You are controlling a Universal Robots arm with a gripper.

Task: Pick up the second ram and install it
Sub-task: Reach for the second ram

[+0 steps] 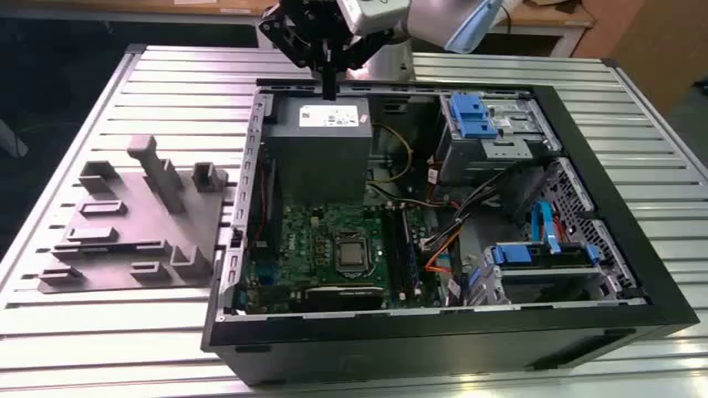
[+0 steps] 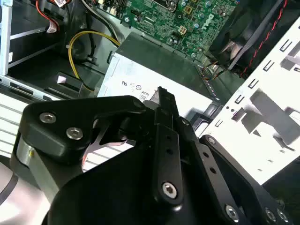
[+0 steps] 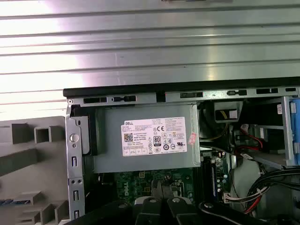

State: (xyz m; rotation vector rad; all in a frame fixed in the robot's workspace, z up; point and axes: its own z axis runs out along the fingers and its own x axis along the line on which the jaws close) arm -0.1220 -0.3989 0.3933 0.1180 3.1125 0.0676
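Observation:
My gripper (image 1: 330, 93) hangs at the far side of the open computer case (image 1: 443, 319), just above the grey power-supply box (image 1: 318, 124). Its black fingers are shut, and nothing shows between them in either wrist view. The second wrist view looks along the shut gripper (image 2: 161, 93) down onto the power-supply box (image 2: 159, 56). In the first wrist view the gripper (image 3: 161, 188) pokes in below the box's label (image 3: 150, 138). The second ram sits in the long slot of the grey tray. A long dark stick (image 1: 405, 249) stands in a slot beside the green motherboard (image 1: 321, 240).
A grey moulded tray (image 1: 122, 224) with upright blocks lies on the ribbed metal table (image 1: 166, 75), at the exterior view's left of the case. Blue drive brackets (image 1: 470, 112), cables (image 1: 443, 249) and a metal cage fill the case's other side. Yellow wires (image 2: 89, 42) run beside the power supply.

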